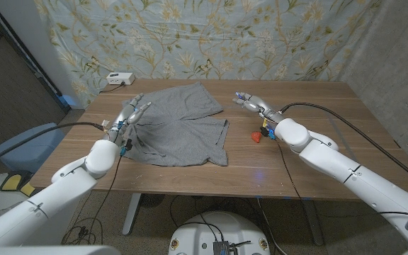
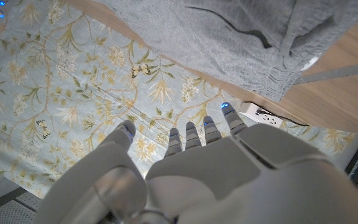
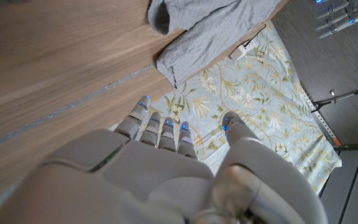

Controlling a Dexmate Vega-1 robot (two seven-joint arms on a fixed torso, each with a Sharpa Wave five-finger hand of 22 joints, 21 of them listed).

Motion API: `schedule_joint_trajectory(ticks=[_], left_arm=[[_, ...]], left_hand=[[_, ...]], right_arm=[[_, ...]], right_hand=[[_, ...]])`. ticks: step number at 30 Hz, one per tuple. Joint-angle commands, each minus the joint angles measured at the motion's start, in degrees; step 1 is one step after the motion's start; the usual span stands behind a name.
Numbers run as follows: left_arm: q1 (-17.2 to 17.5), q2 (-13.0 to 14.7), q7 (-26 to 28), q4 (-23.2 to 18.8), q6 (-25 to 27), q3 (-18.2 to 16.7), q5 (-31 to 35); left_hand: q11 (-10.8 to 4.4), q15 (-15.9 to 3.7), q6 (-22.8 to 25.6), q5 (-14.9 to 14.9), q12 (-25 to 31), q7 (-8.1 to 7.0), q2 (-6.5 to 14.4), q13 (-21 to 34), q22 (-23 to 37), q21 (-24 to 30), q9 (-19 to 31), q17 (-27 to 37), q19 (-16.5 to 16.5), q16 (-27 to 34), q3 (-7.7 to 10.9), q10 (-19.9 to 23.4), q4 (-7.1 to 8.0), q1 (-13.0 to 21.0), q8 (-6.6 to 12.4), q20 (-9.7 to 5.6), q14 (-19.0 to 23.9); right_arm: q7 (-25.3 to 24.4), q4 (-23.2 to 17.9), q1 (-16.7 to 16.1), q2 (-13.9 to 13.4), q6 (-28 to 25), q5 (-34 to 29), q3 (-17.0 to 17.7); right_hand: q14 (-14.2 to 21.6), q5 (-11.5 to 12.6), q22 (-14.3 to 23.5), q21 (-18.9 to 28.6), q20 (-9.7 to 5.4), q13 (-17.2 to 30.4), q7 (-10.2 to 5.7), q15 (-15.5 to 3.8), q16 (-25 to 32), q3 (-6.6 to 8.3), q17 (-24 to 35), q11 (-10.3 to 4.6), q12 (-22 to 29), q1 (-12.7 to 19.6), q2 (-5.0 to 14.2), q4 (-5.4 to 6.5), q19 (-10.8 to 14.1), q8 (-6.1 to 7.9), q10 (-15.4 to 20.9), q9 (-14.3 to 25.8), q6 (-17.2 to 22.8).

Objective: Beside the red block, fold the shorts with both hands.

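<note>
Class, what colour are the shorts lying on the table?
Grey; the shorts show best in the head view, spread on the wooden table.

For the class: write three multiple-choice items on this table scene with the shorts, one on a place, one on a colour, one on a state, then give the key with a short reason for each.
1. Where is the red block relative to the shorts?
A. On top of them
B. On the table on the right arm's side of them
C. Beside the white power strip

2. What colour are the shorts?
A. Grey
B. Blue
C. Black

3. What is the left hand doing?
A. Holding the red block
B. Gripping a bunched fold lifted high
C. Fingers apart at the shorts' edge, holding nothing

Key: 1 B, the block lies on bare wood apart from the fabric, near the right hand. 2 A, the cloth is grey in all views. 3 C, its fingers are spread and empty.
</note>
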Motion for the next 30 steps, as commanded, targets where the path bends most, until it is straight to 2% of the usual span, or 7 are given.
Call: schedule_joint_trajectory(ticks=[1, 10, 14, 20, 24, 30], left_arm=[[6.74, 2.09, 0.58, -2.42, 0.56, -4.58, 0.6], [10.62, 3.07, -0.44, -3.52, 1.63, -7.26, 1.1], [12.2, 4.31, -2.59, -3.18, -0.3, -8.5, 1.1], [14.6, 5.6, -4.29, -4.56, 0.88, -10.32, 2.11], [15.84, 5.83, -5.15, -5.17, 1.85, -11.17, 2.7], [17.21, 5.71, -6.22, -4.45, -0.29, -12.5, 3.66]], left_hand=[[0.19, 0.39, 0.24, -0.19, 0.28, 0.04, -0.02, 0.25, 0.25, -0.1, 0.17, 0.13, 0.42, 0.22, 0.47, 0.49, 0.19, 0.59, 0.18, 0.06, 0.66], [0.12, 0.27, -0.04, -0.27, 0.1, -0.22, 0.03, 0.27, 0.28, -0.21, 0.18, 0.15, 0.64, -0.21, 0.68, 0.53, 0.2, 0.77, -0.12, 0.07, 0.07], [0.02, 0.25, 0.15, -0.32, 0.03, -0.3, -0.12, 0.28, 0.29, -0.4, 0.18, 0.12, 0.4, -0.39, 0.74, 0.58, 0.07, 0.92, -0.13, 0.01, -0.16], [-0.11, 0.1, 0.19, -0.37, -0.09, -0.43, -0.34, 0.29, 0.29, -0.65, 0.19, 0.07, 0.09, -0.56, 0.82, 0.58, -0.22, 1.2, -0.2, 0.0, -0.34], [-0.12, 0.13, 0.21, -0.41, -0.15, -0.5, -0.47, 0.29, 0.29, -0.78, 0.19, 0.04, -0.02, -0.65, 0.86, 0.6, -0.41, 1.38, -0.25, -0.01, -0.42], [-0.19, -0.07, 1.03, -0.49, -0.14, -0.42, -0.87, 0.3, 0.29, -1.14, 0.2, -0.02, -0.4, -0.81, 0.92, 1.06, -0.97, 1.85, -0.05, -0.16, -0.59]], right_arm=[[1.83, -6.98, -0.23, -1.79, -6.56, -6.17, -4.01], [4.01, -10.54, -0.24, -2.23, -11.28, -10.33, -7.16], [4.39, -11.99, -0.91, -2.5, -12.9, -11.62, -8.03], [4.26, -13.52, -2.37, -2.68, -14.6, -12.42, -8.52], [3.93, -14.57, -3.15, -2.84, -15.6, -13.52, -9.09], [3.76, -16.4, -4.0, -2.76, -18.17, -15.68, -10.5]], right_hand=[[0.3, -0.2, 0.33, 0.09, 0.1, 0.14, 0.61, -0.18, 0.38, 0.63, 0.21, 0.1, 0.33, 1.03, -0.07, 0.09, 0.64, 0.01, 0.29, 0.31, -0.07], [-0.49, -0.28, 0.33, -0.09, -0.24, 0.16, 0.04, -0.4, 0.01, 1.03, 0.34, -0.03, 0.11, 1.49, -0.06, 0.17, 0.42, -0.13, 0.09, 0.33, -0.02], [-0.61, -0.3, 0.33, -0.19, -0.47, 0.16, -0.2, -0.48, -0.06, 1.21, 0.38, -0.14, 0.03, 1.69, -0.04, 0.22, 0.24, -0.2, 0.02, 0.33, -0.03], [-0.77, -0.32, 0.34, -0.25, -0.59, 0.17, -0.34, -0.54, -0.14, 1.4, 0.43, -0.24, -0.05, 1.91, 0.0, 0.26, 0.18, -0.24, -0.04, 0.34, 0.01], [-0.87, -0.33, 0.34, -0.27, -0.66, 0.18, -0.42, -0.57, -0.2, 1.53, 0.47, -0.17, -0.08, 2.06, 0.01, 0.3, 0.18, -0.28, -0.03, 0.35, 0.03], [-0.86, -0.36, 0.34, -0.31, -0.69, 0.18, -0.38, -0.73, -0.22, 1.74, 0.52, -0.19, -0.11, 2.31, 0.03, 0.36, 0.16, -0.29, 0.05, 0.36, 0.15]])
